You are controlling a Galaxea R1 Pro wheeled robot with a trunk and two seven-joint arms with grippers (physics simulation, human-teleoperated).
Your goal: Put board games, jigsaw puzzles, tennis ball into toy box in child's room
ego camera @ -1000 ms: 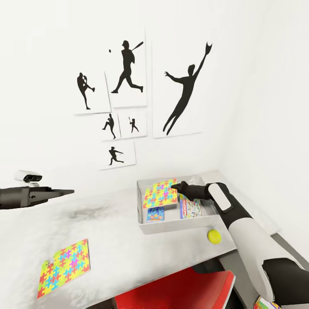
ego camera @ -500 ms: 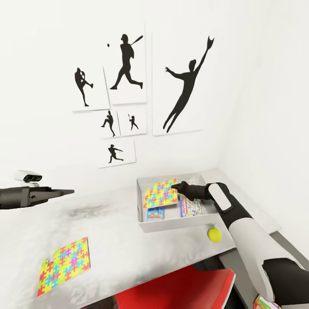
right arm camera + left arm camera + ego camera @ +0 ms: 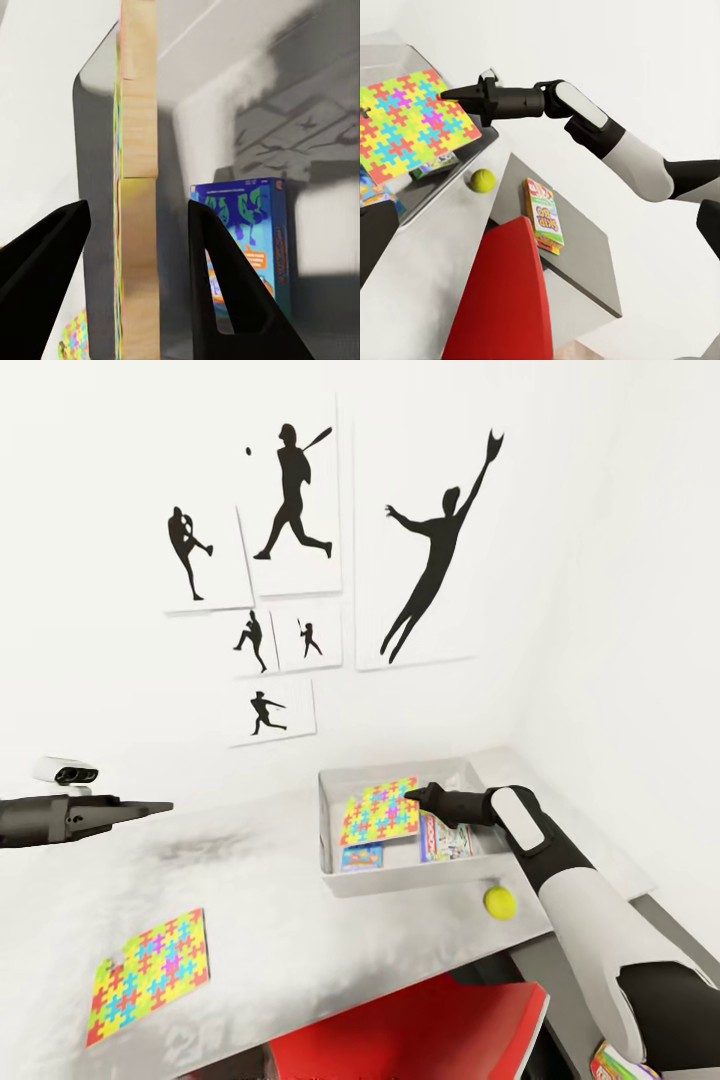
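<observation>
The right gripper (image 3: 410, 794) hangs over the toy box (image 3: 400, 881), fingers (image 3: 217, 277) spread either side of a puzzle's (image 3: 379, 811) edge, not touching it. Under that puzzle lie a blue game (image 3: 362, 856) and a white game (image 3: 444, 841). Beside the box, nearer the robot, sits the ball (image 3: 499, 902). Far left, the left gripper (image 3: 165, 807) is wide open; a second puzzle (image 3: 149, 971) lies below it on the table (image 3: 270, 920).

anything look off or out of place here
One jigsaw puzzle sits tilted in the toy box, propped over the board games rather than flat, with the right hand open at its edge. A third board game lies on the lower cabinet.
</observation>
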